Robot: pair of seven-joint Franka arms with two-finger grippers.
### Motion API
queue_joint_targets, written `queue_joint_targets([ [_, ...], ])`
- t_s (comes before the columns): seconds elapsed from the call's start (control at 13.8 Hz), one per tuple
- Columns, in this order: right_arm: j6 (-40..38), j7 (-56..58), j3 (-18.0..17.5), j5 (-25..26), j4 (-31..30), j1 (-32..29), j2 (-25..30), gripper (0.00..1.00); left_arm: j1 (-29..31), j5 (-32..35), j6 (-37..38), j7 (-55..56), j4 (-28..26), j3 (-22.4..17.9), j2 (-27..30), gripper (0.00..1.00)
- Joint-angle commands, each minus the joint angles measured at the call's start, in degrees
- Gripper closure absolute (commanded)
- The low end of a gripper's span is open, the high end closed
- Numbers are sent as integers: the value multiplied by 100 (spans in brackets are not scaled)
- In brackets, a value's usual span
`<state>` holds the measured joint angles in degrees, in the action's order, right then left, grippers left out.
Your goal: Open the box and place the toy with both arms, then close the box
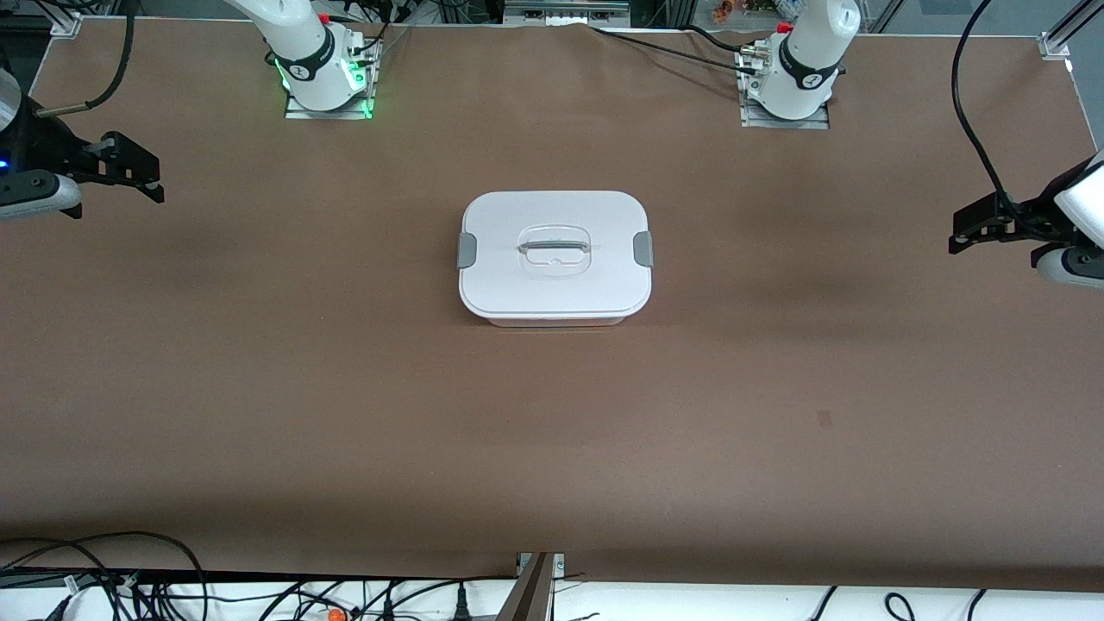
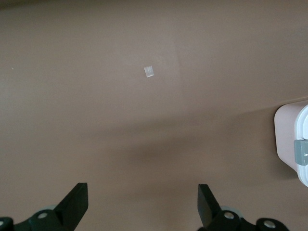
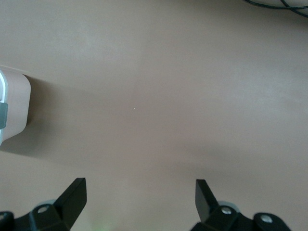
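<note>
a: brown table (image 1: 259, 388) fills the front view, cables trailing along its near edge; dead centre sits the box (image 1: 555, 257), white lid (image 1: 552, 285) on, a grey clip (image 1: 467, 250) at the right arm's end and another grey clip (image 1: 642, 248) at the left arm's end, clear handle (image 1: 554, 248) recessed in the middle of the lid.

b: and the toy? cannot see it anywhere in these views; the lid is down, so whether it lies inside i cannot tell.

a: fair; now the arms. left gripper (image 1: 966, 233) hangs over the left arm's end of the table, well apart from the box, fingers spread wide with nothing between them.

b: left wrist view backs that up; black fingertips (image 2: 77, 199) stand wide apart over bare brown surface, a small pale square mark (image 2: 149, 71) on the table, and a pink corner of the box with one grey clip peeking in at the edge.

a: right gripper (image 1: 142, 177) mirrors it over the right arm's end of the table, also well clear of the box; jaws apart and empty.

b: yes, right wrist view shows its fingertips (image 3: 74, 192) wide apart above plain table, the box's end just in shot; only the right arm waits.
</note>
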<state>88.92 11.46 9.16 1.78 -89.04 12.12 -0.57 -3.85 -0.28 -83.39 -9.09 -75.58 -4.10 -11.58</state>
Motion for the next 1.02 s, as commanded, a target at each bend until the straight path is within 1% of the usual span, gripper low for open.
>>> queue_joint_targets([
  [0.0,-85,-48,-11,-81,115,-43,-40,0,112,-174,-292,196,-676,76,472,0],
  [0.15,-85,-48,-11,-81,115,-43,-40,0,112,-174,-257,250,-677,67,447,0],
  [0.29,-85,-48,-11,-81,115,-43,-40,0,103,-174,-248,241,-581,41,289,0],
  [0.94,-85,-48,-11,-81,115,-43,-49,0,112,-121,-248,188,-563,67,271,0],
])
